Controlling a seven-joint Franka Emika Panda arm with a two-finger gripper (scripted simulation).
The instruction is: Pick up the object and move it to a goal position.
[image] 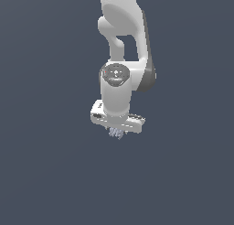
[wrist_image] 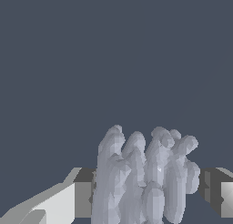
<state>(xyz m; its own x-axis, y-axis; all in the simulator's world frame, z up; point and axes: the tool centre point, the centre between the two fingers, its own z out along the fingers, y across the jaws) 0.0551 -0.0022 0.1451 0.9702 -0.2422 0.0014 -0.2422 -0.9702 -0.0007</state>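
One gripper (image: 117,129) hangs before you, its jaws pinching the object (wrist_image: 145,177), a pale lavender-grey cluster of prongs protruding beneath the white gripper bar (image: 118,120).

The white, glossy Panda arm (image: 122,32) comes down from the top of the exterior view, its rounded wrist pointing straight down. The white bar-shaped gripper (image: 117,129) sits tilted beneath it. In the wrist view its grey-padded fingers (wrist_image: 84,191) press in from both sides on the pale lavender-grey pronged cluster (wrist_image: 145,177).
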